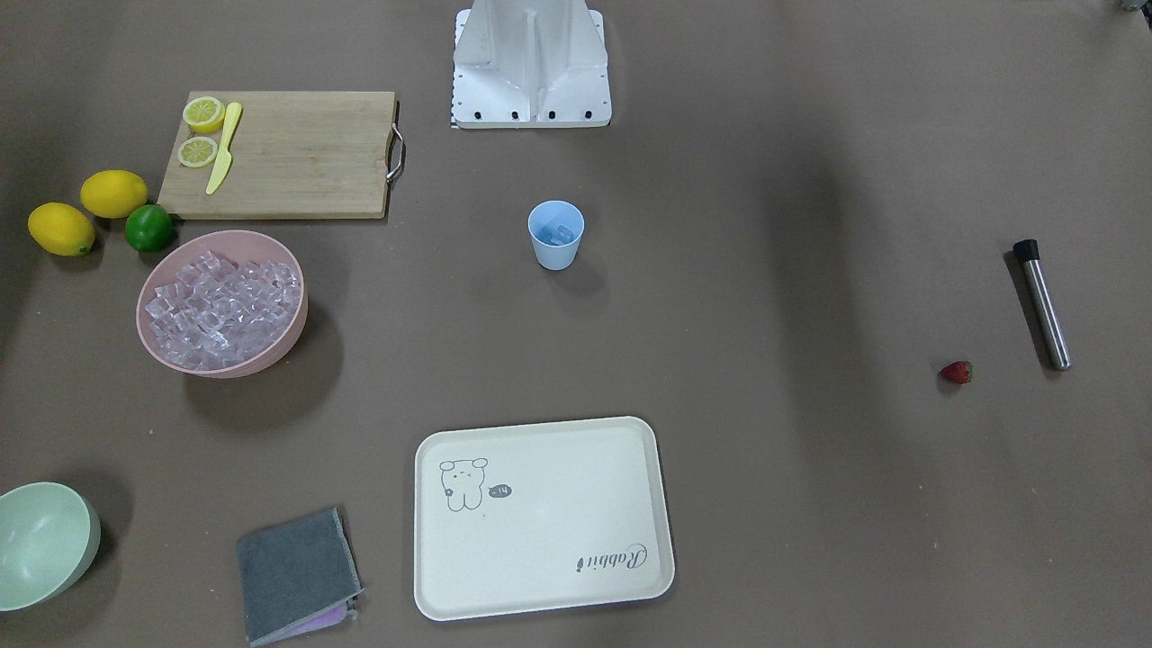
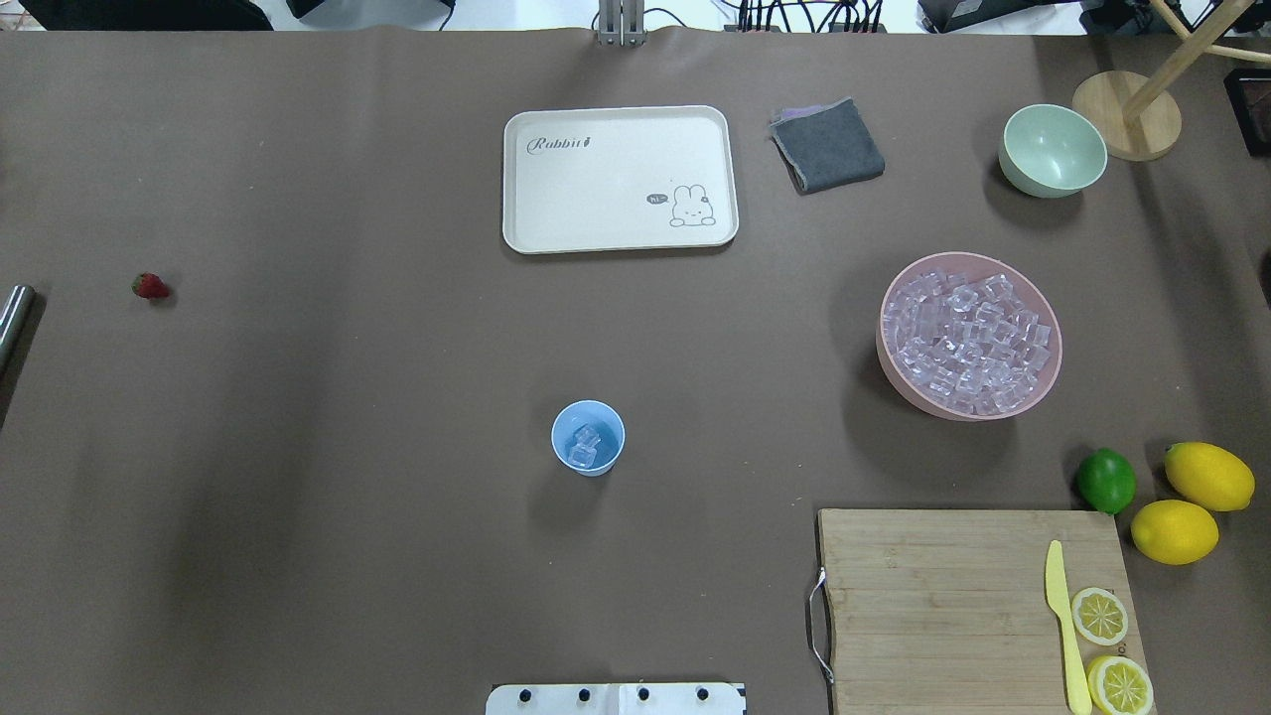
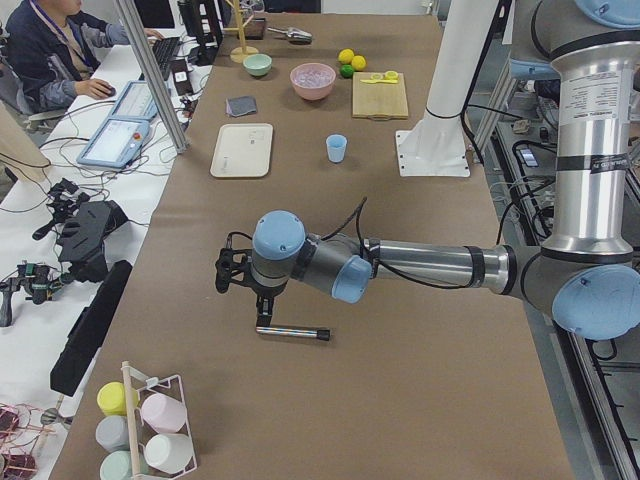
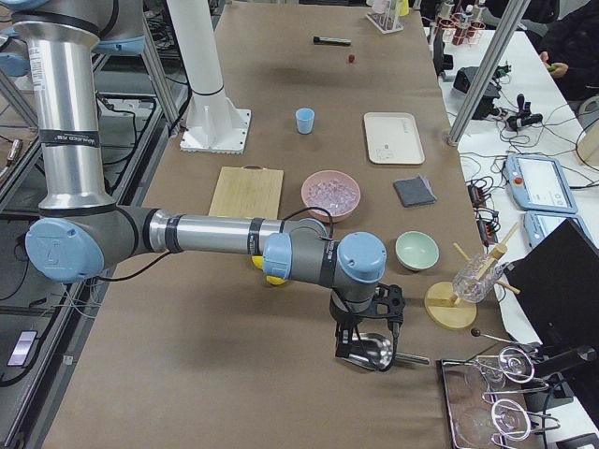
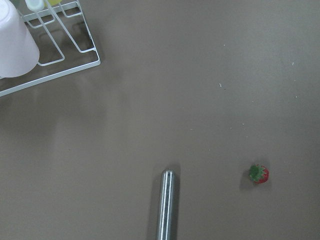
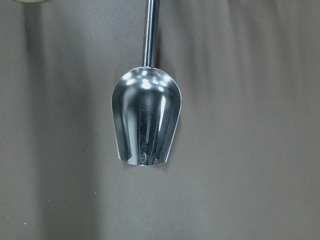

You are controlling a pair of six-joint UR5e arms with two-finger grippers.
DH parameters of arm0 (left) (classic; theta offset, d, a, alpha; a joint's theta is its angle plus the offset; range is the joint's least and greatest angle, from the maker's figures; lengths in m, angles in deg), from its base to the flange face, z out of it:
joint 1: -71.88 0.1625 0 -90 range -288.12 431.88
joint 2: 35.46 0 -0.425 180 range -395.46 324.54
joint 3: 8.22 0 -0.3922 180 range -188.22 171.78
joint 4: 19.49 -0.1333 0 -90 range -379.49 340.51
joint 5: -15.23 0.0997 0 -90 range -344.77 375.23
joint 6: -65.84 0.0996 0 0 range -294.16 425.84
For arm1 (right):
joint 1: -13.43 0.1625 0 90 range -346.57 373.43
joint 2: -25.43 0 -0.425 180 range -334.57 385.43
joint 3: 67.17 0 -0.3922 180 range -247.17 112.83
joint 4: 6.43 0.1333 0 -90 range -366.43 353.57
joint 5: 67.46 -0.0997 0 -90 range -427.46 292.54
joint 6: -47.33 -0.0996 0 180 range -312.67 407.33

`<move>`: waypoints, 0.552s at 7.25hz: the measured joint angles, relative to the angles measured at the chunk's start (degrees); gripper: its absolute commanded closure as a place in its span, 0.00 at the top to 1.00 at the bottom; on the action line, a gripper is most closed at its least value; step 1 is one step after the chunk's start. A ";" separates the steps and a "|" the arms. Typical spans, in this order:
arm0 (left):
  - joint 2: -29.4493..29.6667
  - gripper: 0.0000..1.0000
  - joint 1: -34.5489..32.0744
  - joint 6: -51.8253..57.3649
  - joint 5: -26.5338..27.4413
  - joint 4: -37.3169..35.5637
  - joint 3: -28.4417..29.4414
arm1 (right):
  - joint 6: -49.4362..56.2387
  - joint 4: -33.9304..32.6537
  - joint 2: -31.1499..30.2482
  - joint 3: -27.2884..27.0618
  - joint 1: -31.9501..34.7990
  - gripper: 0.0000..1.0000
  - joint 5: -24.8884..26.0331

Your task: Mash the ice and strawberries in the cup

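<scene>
One cup [image 1: 555,236] is stood upright with two ice cubes [image 2: 586,444] inside; one strawberry [image 1: 956,372] is laid sideways. Openness of the left gripper [image 3: 224,272] cannot be told; the right gripper [image 4: 359,348] is open.

A brown tabletop [image 2: 328,447] is seen, with a blue cup [image 2: 588,438] set near its middle. Beyond the cup a cream tray [image 2: 596,189] is laid. To the cup's right a pink bowl [image 2: 904,387] and a cutting board [image 2: 933,596] are placed. Well to its left a strawberry [image 2: 150,286] and a steel muddler [image 1: 1042,303] are laid.
</scene>
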 measured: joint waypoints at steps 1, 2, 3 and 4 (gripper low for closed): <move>-0.14 0.98 2.43 -3.49 0.39 1.65 0.12 | 0.00 0.04 -0.11 -0.07 0.00 1.00 -0.01; -0.83 0.98 4.62 -6.19 1.32 4.91 1.01 | 0.00 0.06 -0.11 -0.09 0.00 1.00 -0.01; -2.08 0.98 6.12 -7.40 2.45 9.50 3.23 | 0.00 0.07 -0.07 -0.12 -0.03 1.00 -0.01; -3.31 0.98 7.41 -8.01 3.09 15.24 6.45 | 0.00 0.09 -0.04 -0.15 -0.06 1.00 -0.01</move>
